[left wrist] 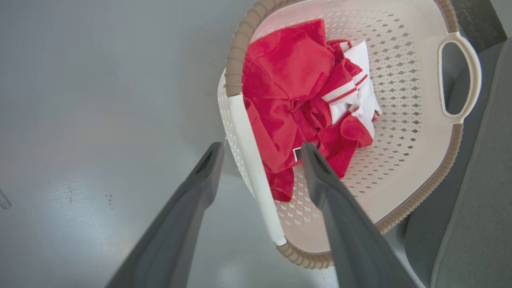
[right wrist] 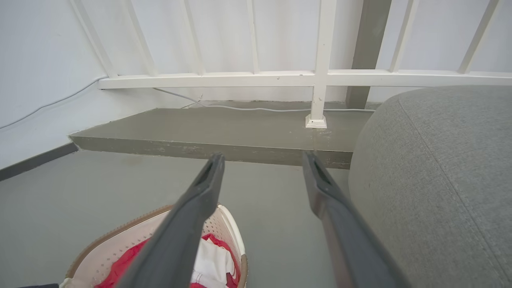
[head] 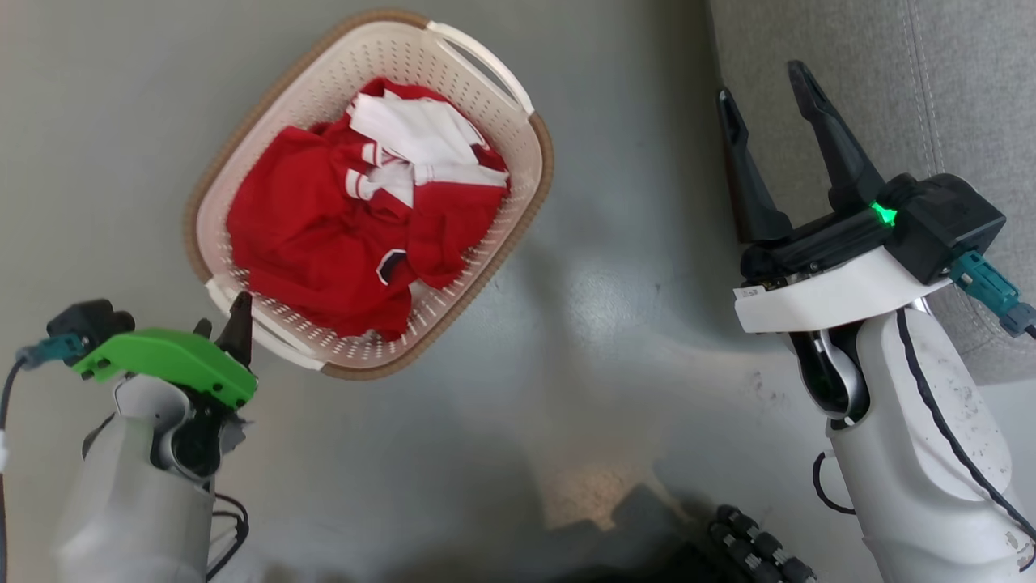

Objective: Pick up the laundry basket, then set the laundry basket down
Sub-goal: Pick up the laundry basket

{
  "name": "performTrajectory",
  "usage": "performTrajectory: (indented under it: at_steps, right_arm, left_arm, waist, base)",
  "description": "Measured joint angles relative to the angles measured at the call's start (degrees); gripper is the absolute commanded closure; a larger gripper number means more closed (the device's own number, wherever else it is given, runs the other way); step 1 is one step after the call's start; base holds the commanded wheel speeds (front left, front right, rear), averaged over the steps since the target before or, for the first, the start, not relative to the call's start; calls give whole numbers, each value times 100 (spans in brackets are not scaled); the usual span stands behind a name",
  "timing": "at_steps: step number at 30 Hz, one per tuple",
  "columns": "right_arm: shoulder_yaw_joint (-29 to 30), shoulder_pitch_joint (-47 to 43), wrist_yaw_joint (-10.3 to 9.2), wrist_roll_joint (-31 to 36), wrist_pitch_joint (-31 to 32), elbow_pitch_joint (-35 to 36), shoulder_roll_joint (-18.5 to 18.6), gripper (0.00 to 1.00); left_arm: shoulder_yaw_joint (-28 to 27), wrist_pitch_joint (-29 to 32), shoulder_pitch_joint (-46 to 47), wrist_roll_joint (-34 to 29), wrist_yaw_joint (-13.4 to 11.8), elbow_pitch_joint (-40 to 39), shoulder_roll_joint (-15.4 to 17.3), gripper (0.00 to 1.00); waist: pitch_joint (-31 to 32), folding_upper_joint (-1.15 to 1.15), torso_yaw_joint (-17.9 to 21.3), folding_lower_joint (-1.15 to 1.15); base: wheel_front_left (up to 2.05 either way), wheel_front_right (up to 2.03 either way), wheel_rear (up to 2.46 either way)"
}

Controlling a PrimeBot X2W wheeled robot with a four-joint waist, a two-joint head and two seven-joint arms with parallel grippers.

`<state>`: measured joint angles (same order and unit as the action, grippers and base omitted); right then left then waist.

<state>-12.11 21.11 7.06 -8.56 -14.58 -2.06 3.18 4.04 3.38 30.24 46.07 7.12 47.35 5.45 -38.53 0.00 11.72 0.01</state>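
The laundry basket is cream and perforated with a brown rim, and it stands on the grey floor holding a crumpled red and white garment. My left gripper is at the basket's near white handle. In the left wrist view this gripper is open, its two fingers straddling the handle bar, one outside the basket and one over the garment. My right gripper is open and empty, raised well to the right of the basket. In the right wrist view the basket is at the bottom edge.
A grey upholstered sofa rises at the right, close to the basket's far handle and beside my right gripper. Beyond lies a raised grey step with a white railing. Open grey floor spreads between the basket and my right arm.
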Motion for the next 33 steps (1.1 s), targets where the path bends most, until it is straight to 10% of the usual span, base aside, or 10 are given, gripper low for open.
performTrajectory:
  at_steps: [13,20,22,33]
  right_arm:
    - [-83,138,0,-8,0,29,-21,0]
    - [-98,183,-16,-100,0,29,-30,0]
    - [-123,187,-33,-127,0,30,-30,0]
    - [-193,201,-68,-213,0,12,-33,0]
  left_arm:
    - [-33,580,525,349,0,605,93,0]
    - [98,779,723,360,0,837,119,57]
    - [125,817,744,360,0,879,144,100]
    - [710,772,859,113,-9,934,321,100]
  waist:
    - [-487,0,243,0]
    - [-578,0,313,0]
    - [-582,0,317,0]
    - [-508,0,289,0]
  base:
    - [0,0,0]
    - [0,0,0]
    - [0,0,0]
    - [0,0,0]
